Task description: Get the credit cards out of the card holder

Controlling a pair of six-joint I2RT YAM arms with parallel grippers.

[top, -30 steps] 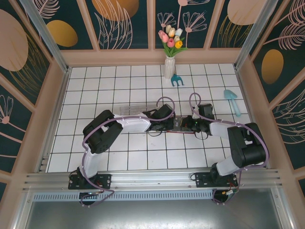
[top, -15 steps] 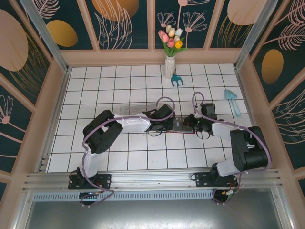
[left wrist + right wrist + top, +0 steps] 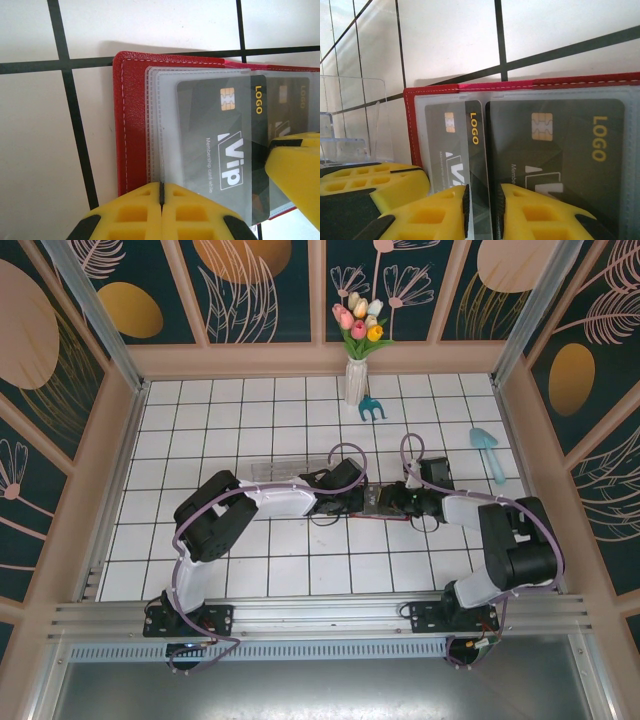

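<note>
Where left claw (image 3: 161,189) sits, holder (image 3: 131,125) (red-edged) meets tile (image 3: 35,125).

I'm on left arm (image 3: 215,525): black joint housings, white link shells, lilac cable looping alongside. Right arm (image 3: 505,545): same build, same lilac cable. Black base blocks (image 3: 190,620) bolted on rail. My wrist feeds: left fingers (image 3: 125,217) bright yellow, rectangular moulded recesses, black trim; right fingers (image 3: 427,217) likewise.
</note>
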